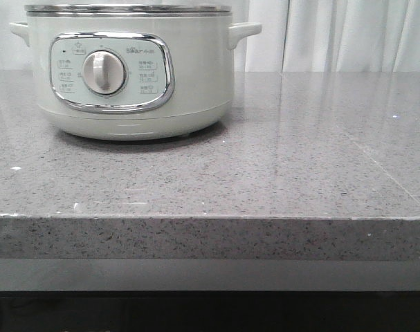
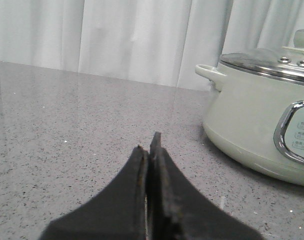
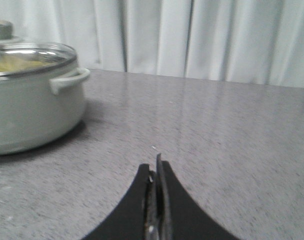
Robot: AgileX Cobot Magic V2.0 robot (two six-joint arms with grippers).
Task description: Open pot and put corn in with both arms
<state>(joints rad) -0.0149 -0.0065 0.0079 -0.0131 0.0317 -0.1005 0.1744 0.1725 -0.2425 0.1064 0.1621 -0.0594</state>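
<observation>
2 pincers I see pressed together, holding nothing: left pincer [image 2: 150, 145] and right pincer [image 3: 154, 167], each low over the grey counter [image 1: 265, 180]. The pot [image 1: 130, 69] stands lidded between them, well apart from both; something yellow shows through its lid [image 3: 26, 57]. White curtain [image 1: 334, 34] behind.

One pot [image 1: 130, 69] with one lid [image 2: 269, 62] and two side handles, and two grippers.

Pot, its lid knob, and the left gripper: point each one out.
pot [image 1: 196, 76], front view, on its bare side wall.
lid knob [image 2: 303, 38], left wrist view, on its top.
left gripper [image 2: 147, 144], left wrist view, between the closed fingertips.
</observation>
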